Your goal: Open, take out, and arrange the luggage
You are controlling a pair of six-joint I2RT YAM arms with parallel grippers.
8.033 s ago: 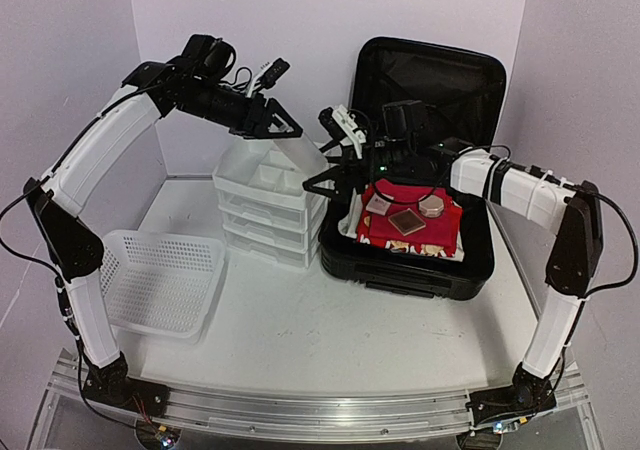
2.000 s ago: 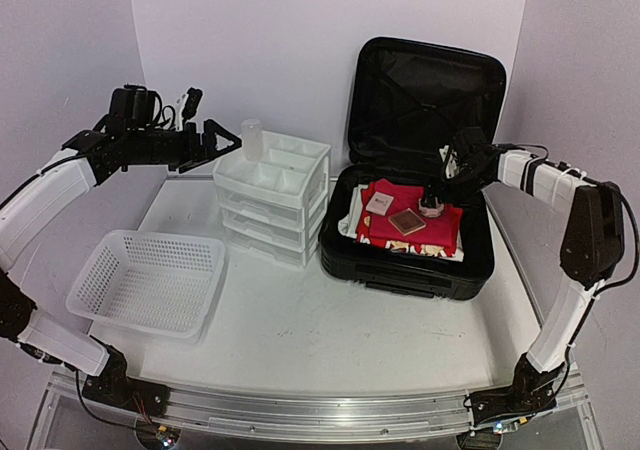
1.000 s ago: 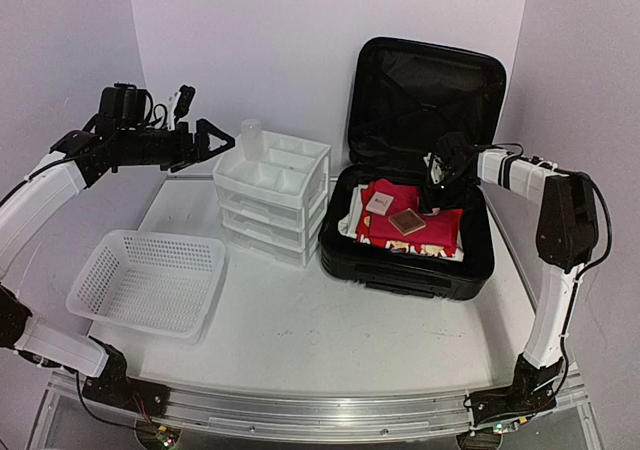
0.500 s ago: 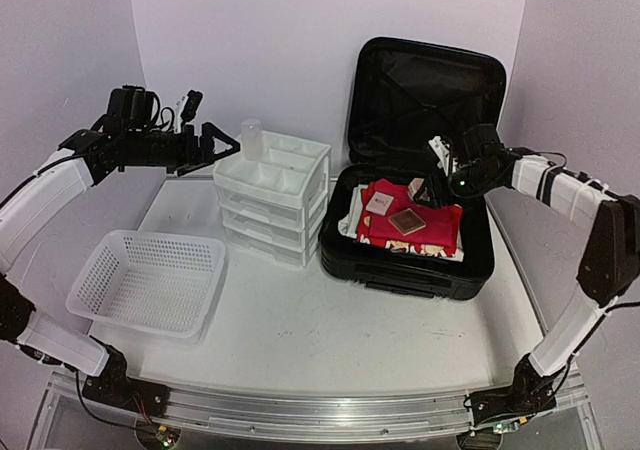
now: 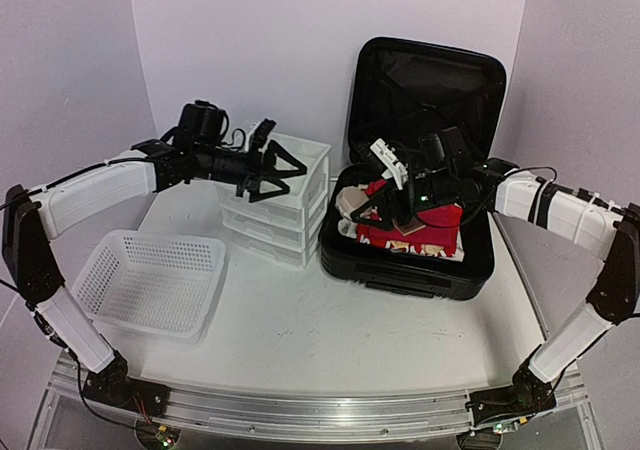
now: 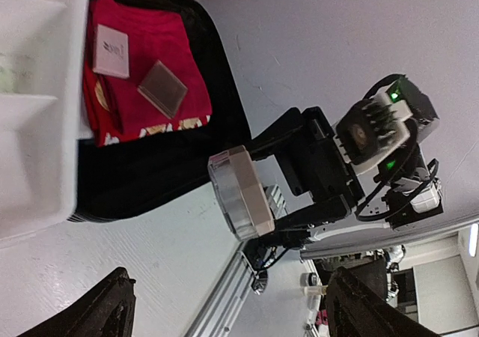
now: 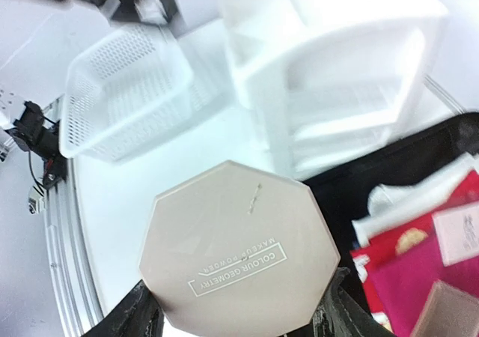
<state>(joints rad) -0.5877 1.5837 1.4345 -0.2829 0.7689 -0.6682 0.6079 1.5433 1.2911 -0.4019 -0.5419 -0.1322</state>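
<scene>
The luggage (image 5: 465, 270) is a black hard-shell suitcase lying open at the right, its lid (image 5: 425, 80) upright against the back wall. Inside lies red cloth (image 5: 440, 225) with a small white box (image 6: 111, 50) and a brown square case (image 6: 162, 87) on it. My right gripper (image 5: 362, 205) is shut on a beige many-sided powder compact (image 7: 239, 247), held above the luggage's left edge. My left gripper (image 5: 285, 175) hangs open and empty over the white drawer unit (image 5: 265, 215), pointing at the compact (image 6: 239, 191).
A white mesh basket (image 5: 150, 280) sits at the front left. The drawer unit (image 7: 337, 75) stands between the basket (image 7: 123, 90) and the luggage. Walls close in behind and at both sides.
My right gripper has lifted the compact off the red cloth and carried it left to the luggage's edge. My left arm has swung right, from beside the drawer unit to above it.
</scene>
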